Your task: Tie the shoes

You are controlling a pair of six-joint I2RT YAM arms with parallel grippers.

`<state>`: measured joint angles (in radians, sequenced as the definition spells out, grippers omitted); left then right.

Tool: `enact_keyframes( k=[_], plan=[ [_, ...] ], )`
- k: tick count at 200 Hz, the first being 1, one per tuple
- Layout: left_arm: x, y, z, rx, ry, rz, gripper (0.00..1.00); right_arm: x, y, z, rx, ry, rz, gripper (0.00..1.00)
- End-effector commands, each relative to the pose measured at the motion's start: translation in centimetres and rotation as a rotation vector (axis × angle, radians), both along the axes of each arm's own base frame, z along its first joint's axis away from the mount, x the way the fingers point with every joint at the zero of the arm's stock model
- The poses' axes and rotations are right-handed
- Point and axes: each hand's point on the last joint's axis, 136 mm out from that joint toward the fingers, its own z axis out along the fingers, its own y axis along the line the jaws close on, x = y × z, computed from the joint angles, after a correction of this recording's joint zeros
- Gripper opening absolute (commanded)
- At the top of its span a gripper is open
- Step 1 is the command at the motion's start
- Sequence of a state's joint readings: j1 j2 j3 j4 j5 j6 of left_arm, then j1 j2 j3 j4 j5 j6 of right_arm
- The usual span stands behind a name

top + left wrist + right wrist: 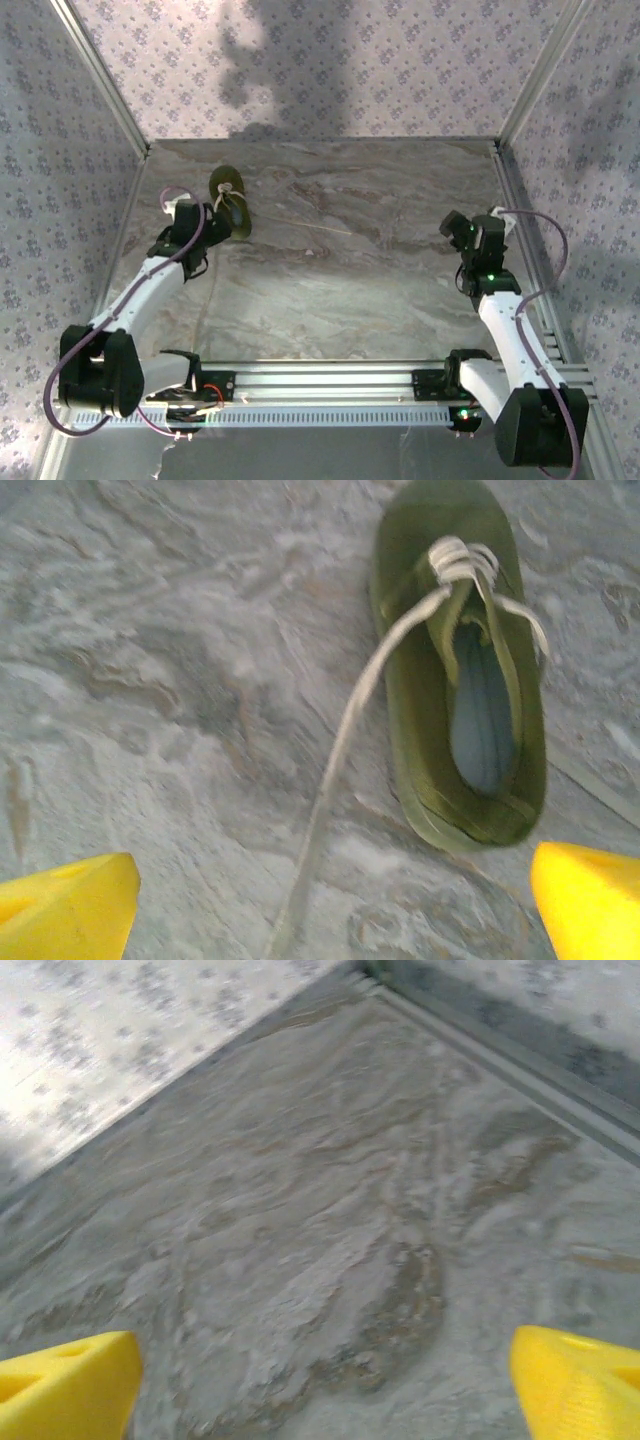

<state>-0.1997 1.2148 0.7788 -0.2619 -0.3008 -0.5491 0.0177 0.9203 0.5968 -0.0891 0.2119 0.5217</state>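
My left fingers [65, 910] are spread wide, with one long lace [345, 730] running in between them, its end cut off at the frame's lower edge. Ahead, nearer the right-hand finger, one olive shoe [405, 710] sits sole-down. My right fingers [60, 1385] are spread too, over bare table [300, 1240] that runs out to a blurred wall [120, 1040] corner ahead.

shoe [412, 720]: is showing olive green, lining showing pale blue-grey;
laces [345, 730]: are showing cream white;
table [380, 270]: is showing grey marble, brown veining;
walls [400, 70]: are showing pale lilac floral print;
left gripper [330, 905]: is showing yellow fingertips;
right gripper [325, 1385]: is showing yellow fingertips
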Motion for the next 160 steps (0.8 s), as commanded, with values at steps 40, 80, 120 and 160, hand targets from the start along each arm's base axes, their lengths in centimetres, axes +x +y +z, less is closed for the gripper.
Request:
enact_keyframes(
  k=[40, 80, 120, 160],
  plan=[
    [0.9, -2.2, -1.0, -0.082, 0.150, -0.035, 0.90, 1.6, 8.2, 2.9, -0.114, 0.037, 0.315, 1.00],
    [2.6, -4.2, -2.3, -0.124, 0.225, -0.109, 0.80, 2.4, 13.0, 3.4, -0.148, 0.080, 0.467, 1.00],
    [4.9, -6.0, -3.4, -0.102, 0.296, -0.210, 0.66, 2.6, 15.7, 3.1, -0.202, 0.132, 0.510, 1.00],
    [7.1, -7.4, -4.8, -0.043, 0.361, -0.272, 0.60, 2.4, 16.9, 3.0, -0.209, 0.155, 0.547, 1.00]
  ],
)
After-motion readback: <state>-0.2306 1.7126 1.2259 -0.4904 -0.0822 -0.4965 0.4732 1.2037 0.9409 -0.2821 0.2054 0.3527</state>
